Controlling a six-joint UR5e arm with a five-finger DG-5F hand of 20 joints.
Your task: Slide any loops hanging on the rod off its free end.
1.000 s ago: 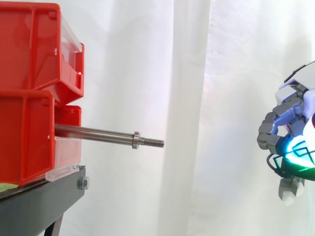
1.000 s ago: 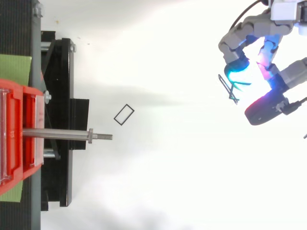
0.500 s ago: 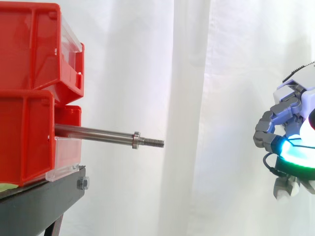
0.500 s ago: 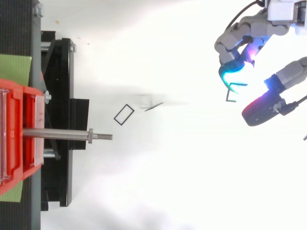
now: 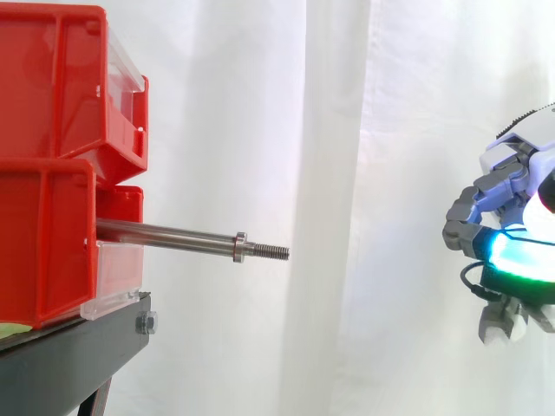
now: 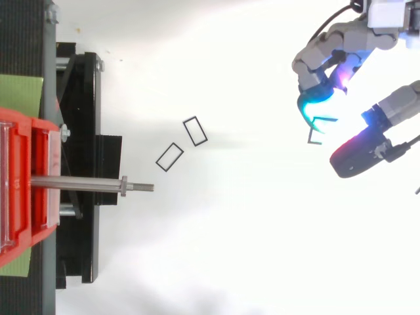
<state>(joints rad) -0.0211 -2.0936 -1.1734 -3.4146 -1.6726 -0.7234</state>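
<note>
The steel rod (image 5: 173, 236) sticks out level from the red bins (image 5: 52, 217) toward the right. Its threaded free end (image 5: 273, 251) is bare and nothing hangs on it. In the top view two thin black rectangular loops (image 6: 166, 152) (image 6: 201, 128) lie flat on the white floor just beyond the rod (image 6: 79, 184). My hand (image 5: 499, 186) hovers far to the right of the rod, fingers curled. A third dark wire loop (image 6: 311, 130) dangles at the cyan fingertip, also seen as thin dark lines across the lit part of the hand in the side view.
Stacked red bins sit on a black stand (image 6: 82, 131) at the left, with a green patch (image 6: 20, 92) beside them. A white curtain (image 5: 347, 130) hangs behind, and white floor lies between the rod and my hand (image 6: 326, 46).
One loop dropped out of my hand, fell leftward and now lies on the floor beside the first one. My hand shifted slightly left and up, still keeping another loop.
</note>
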